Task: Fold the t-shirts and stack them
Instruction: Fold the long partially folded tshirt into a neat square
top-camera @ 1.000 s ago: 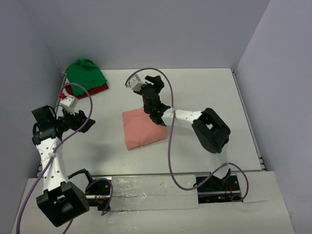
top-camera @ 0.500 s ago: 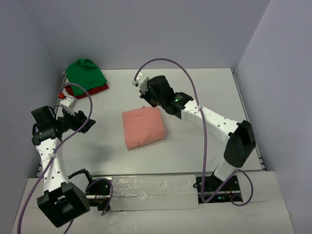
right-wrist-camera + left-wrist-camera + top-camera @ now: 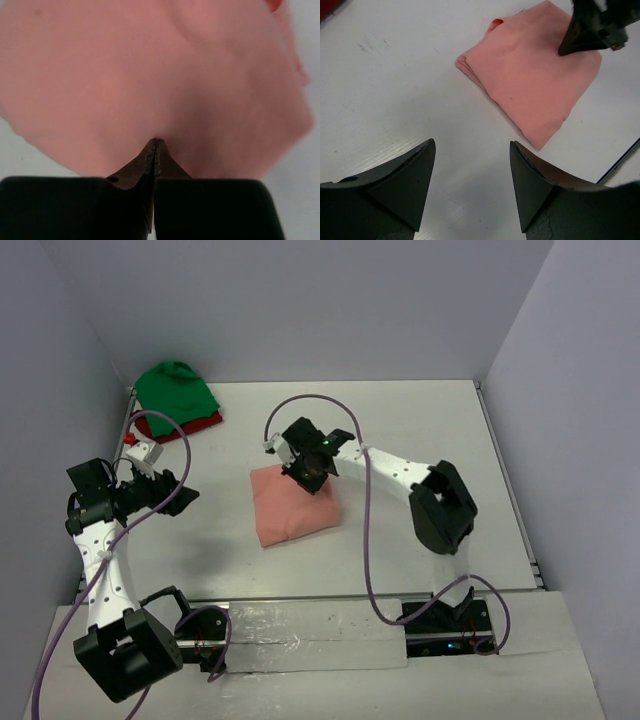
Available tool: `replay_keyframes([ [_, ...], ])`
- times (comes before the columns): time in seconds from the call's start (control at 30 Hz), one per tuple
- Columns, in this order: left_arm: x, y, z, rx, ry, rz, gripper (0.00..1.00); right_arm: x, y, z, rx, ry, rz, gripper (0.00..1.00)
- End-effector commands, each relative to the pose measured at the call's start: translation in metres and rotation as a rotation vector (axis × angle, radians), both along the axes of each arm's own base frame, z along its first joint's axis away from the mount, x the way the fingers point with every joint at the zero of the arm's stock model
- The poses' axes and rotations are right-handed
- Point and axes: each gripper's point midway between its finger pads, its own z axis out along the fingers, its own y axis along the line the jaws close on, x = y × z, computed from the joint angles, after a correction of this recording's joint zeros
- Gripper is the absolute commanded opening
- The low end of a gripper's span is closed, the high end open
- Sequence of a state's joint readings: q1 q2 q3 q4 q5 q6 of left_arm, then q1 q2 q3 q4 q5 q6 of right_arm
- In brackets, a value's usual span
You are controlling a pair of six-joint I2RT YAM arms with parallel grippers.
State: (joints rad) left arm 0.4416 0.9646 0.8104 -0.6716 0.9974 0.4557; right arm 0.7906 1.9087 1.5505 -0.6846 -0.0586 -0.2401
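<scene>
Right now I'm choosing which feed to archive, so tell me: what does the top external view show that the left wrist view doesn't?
Only the top external view shows the green t-shirt bundled at the far left corner of the table, and the right arm's base. Only the left wrist view shows the left gripper close up, fingers apart and empty, and the layered fold edges of the salmon-pink t-shirt. Both show that folded shirt with the tip of the right gripper on it.

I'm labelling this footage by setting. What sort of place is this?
Most likely a robotics lab test cell: a white table boxed in by plain walls, a left arm and right arm bolted at its near edge, a salmon-pink t-shirt as prop.
</scene>
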Motion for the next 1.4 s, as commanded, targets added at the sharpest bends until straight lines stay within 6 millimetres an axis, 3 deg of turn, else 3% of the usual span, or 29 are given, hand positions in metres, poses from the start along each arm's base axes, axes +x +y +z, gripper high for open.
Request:
replay_keyframes([
  [0.0,0.002,-0.002,0.018,0.004,-0.059,-0.033,0.7,-0.021,-0.011,-0.026,-0.089,0.212,-0.035,0.0],
  [0.07,0.002,-0.002,0.017,0.0,-0.058,-0.039,0.7,-0.037,-0.01,-0.049,-0.123,0.341,-0.009,0.0],
  [0.17,0.001,-0.003,0.017,-0.004,-0.051,-0.048,0.7,-0.055,-0.013,-0.066,-0.157,0.471,0.01,0.0],
  [0.33,0.0,-0.004,0.018,0.0,-0.055,-0.052,0.7,-0.057,-0.013,-0.07,-0.142,0.496,0.015,0.0],
  [0.37,0.0,-0.004,0.018,-0.001,-0.057,-0.054,0.7,-0.055,-0.01,-0.062,-0.119,0.473,0.015,0.01],
  [0.4,0.0,-0.004,0.018,-0.001,-0.058,-0.054,0.7,-0.05,-0.007,-0.06,-0.091,0.439,0.018,0.07],
  [0.43,-0.001,-0.005,0.019,0.001,-0.061,-0.054,0.7,-0.044,-0.002,-0.038,-0.039,0.365,0.029,0.14],
  [0.5,-0.001,-0.004,0.019,0.002,-0.062,-0.053,0.7,-0.027,0.001,-0.026,0.014,0.213,0.004,0.3],
  [0.53,-0.001,-0.005,0.02,0.001,-0.064,-0.056,0.7,-0.02,0.004,0.006,0.076,0.109,0.005,0.37],
  [0.57,-0.001,-0.005,0.019,0.002,-0.065,-0.056,0.7,-0.01,0.017,0.024,0.131,-0.002,0.012,0.47],
  [0.6,-0.001,-0.005,0.02,0.0,-0.066,-0.057,0.7,-0.012,0.011,0.022,0.114,-0.053,0.006,0.49],
  [0.63,-0.002,-0.005,0.019,0.001,-0.064,-0.057,0.7,-0.004,0.005,0.05,0.12,-0.185,-0.014,0.5],
  [0.67,-0.002,-0.005,0.02,0.001,-0.066,-0.057,0.7,-0.003,0.002,0.059,0.095,-0.273,0.012,0.51],
  [0.7,-0.002,-0.006,0.02,0.001,-0.066,-0.059,0.7,-0.01,0.013,0.06,0.092,-0.358,0.041,0.51],
  [0.73,-0.002,-0.005,0.02,0.003,-0.066,-0.057,0.7,-0.005,0.004,0.08,0.059,-0.482,0.0,0.51],
  [0.77,-0.002,-0.005,0.02,0.002,-0.066,-0.052,0.7,-0.011,0.006,0.084,0.03,-0.539,0.052,0.56],
  [0.83,-0.001,-0.004,0.02,0.006,-0.069,-0.051,0.7,-0.031,0.015,0.087,0.022,-0.631,0.09,0.58],
  [0.87,-0.001,-0.004,0.02,0.007,-0.07,-0.05,0.7,-0.038,0.016,0.085,0.001,-0.647,0.133,0.62],
  [1.0,-0.001,-0.003,0.02,0.008,-0.07,-0.043,0.7,-0.082,0.021,0.052,-0.099,-0.65,0.256,0.64],
  [1.07,0.0,-0.003,0.02,0.009,-0.071,-0.039,0.7,-0.094,0.013,0.03,-0.173,-0.661,0.315,0.8],
  [1.1,0.0,-0.003,0.02,0.01,-0.072,-0.039,0.7,-0.104,0.014,0.019,-0.214,-0.686,0.359,0.83],
  [1.27,-0.001,-0.002,0.021,0.011,-0.073,-0.035,0.7,-0.123,-0.002,-0.019,-0.361,-0.74,0.448,0.83],
  [1.37,0.0,-0.002,0.021,0.011,-0.074,-0.034,0.7,-0.135,-0.003,-0.03,-0.377,-0.737,0.488,0.84],
])
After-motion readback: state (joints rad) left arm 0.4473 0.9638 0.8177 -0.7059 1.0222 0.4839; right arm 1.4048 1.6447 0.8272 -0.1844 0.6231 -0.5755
